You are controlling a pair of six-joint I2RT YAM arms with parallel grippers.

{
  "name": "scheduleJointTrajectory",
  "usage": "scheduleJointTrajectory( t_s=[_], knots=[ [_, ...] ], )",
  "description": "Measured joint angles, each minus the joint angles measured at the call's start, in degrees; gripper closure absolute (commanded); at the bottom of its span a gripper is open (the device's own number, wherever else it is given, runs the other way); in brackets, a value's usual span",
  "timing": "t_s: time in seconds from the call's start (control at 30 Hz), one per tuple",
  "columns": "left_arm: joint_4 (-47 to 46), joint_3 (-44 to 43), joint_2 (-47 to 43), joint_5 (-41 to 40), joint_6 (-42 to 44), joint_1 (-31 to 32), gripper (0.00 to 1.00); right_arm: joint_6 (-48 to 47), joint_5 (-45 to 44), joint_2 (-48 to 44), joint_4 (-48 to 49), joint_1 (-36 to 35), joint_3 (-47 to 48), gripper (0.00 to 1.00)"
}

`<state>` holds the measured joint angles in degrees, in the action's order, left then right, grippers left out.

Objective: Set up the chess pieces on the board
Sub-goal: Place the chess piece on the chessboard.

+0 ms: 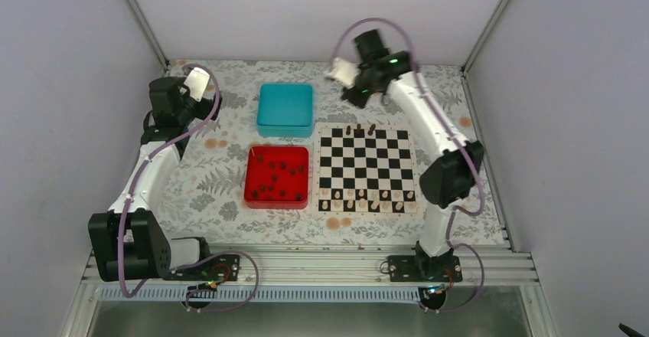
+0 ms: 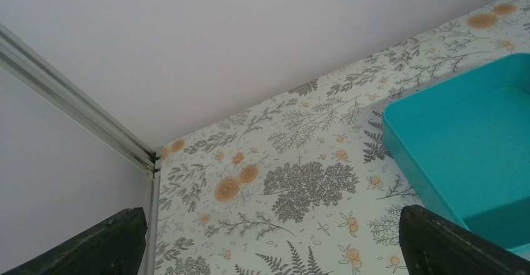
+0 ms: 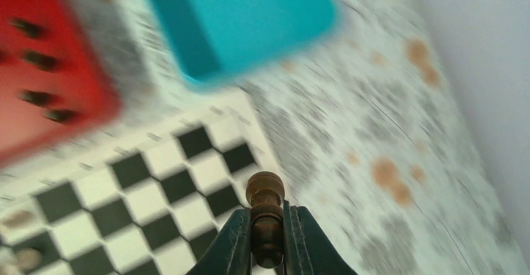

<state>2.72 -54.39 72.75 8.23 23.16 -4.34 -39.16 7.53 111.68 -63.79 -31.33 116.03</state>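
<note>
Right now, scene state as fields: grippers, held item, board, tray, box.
left gripper: open, empty, near the teal box
right gripper: shut on held piece, raised beyond the board's far edge
held piece: dark brown, head sticking out past the fingers
board: three placed pieces, dark, on the far row; pale pieces on the two near rows
red tray: left of the board, about a dozen tray pieces, dark

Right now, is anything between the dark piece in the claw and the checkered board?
Nothing visible blocks it. The right claw pinches the small dark brown chess piece high up, beyond the far edge of the black-and-white chequered board; three dark pieces already stand on its far row.
</note>
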Motion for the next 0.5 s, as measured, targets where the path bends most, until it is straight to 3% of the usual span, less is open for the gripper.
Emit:
scheduleJointTrajectory(
  t_s=[0.13,0.3,0.5],
  knots=[
    [0.0,0.0,0.0,0.0,0.0,-0.04,0.0,-1.99,0.07,-3.32,-0.83,14.58,-0.63,0.96],
    [-0.02,0.0,0.0,0.02,0.0,-0.04,0.0,-4.15,0.76,-3.28,-0.96,25.86,-6.54,0.95],
    [0.0,0.0,0.0,0.28,-0.02,-0.04,0.0,-5.64,1.84,-2.4,0.04,28.72,-19.02,0.95]
  ],
)
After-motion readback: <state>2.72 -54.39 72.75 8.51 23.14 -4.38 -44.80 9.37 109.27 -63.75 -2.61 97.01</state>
